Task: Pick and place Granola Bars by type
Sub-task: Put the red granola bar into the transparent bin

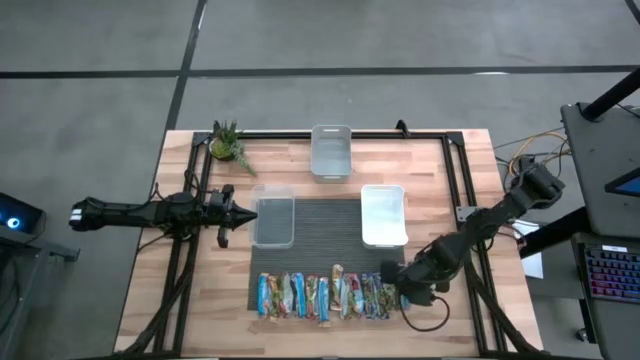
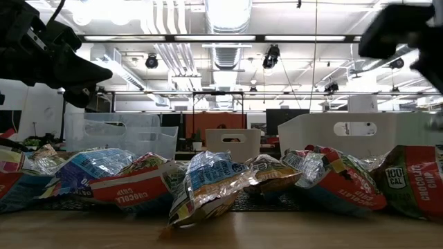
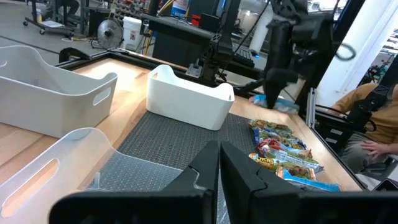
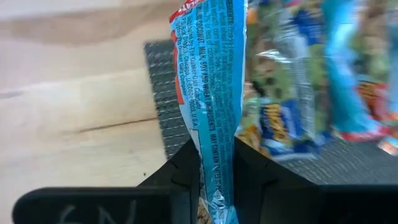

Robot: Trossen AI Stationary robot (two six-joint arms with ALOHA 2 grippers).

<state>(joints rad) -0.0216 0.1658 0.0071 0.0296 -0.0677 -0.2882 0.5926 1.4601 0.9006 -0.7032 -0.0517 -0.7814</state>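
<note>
Several granola bars (image 1: 320,296) lie side by side in a row on the near part of the dark mat, in shiny blue, green and red wrappers (image 2: 208,180). My right gripper (image 1: 393,274) is at the row's right end, shut on a blue-wrapped bar (image 4: 211,74). The other bars (image 4: 292,93) lie beside that one. My left gripper (image 1: 232,213) hangs shut and empty over the table's left side, next to a clear bin (image 1: 273,220). The left wrist view shows the shut fingers (image 3: 219,168), with the bars (image 3: 283,155) farther off. My right gripper pinches the blue bar's near end (image 4: 214,165) between its two fingers (image 4: 183,171). The bar runs along the fingers and sticks out ahead of them. The fingers come slanting down from the table's right. I cannot tell whether the bar is clear of the table.
A white bin (image 1: 383,214) stands on the mat's right side and a grey bin (image 1: 331,150) at the far edge. A small potted plant (image 1: 228,145) sits at the far left corner. Bare wood (image 1: 180,290) lies left of the bars. A seated person (image 3: 373,124) is beyond the table.
</note>
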